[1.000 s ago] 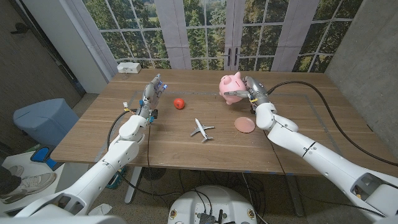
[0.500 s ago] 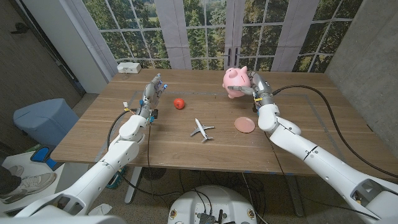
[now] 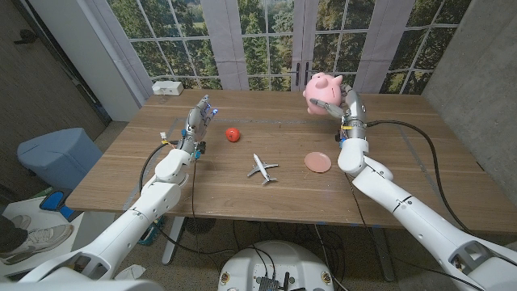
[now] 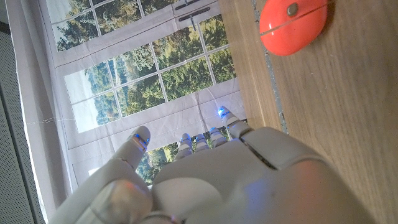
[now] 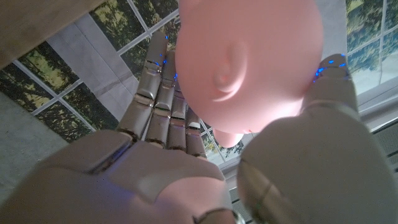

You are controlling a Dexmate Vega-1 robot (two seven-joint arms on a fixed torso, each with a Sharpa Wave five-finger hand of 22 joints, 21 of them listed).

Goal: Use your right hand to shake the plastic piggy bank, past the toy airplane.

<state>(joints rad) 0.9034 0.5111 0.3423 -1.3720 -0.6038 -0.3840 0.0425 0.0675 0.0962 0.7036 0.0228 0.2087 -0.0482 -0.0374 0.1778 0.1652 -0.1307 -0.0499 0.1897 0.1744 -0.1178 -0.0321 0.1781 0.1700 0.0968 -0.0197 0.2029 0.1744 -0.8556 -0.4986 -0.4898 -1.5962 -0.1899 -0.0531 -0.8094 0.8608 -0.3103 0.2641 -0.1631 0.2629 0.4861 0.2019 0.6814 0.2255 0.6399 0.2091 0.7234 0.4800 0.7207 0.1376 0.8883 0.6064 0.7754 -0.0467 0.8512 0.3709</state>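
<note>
Above the far right part of the wooden tabletop (image 3: 242, 182), the right robot hand (image 3: 343, 103) holds the smooth, round pink plastic piggy bank (image 3: 325, 91) lifted in the air, beyond the small white toy airplane (image 3: 261, 168). The shaking step seems to be in hand, and the next move probably needs a firm grip during quick swings. The left robot hand (image 3: 196, 121) is wide and holds nothing.

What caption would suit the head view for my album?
Right hand lifts a pink piggy bank above the table, beyond a toy airplane.

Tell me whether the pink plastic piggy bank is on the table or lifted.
Lifted: the right hand grips the pink plastic piggy bank above the wooden table.
</note>
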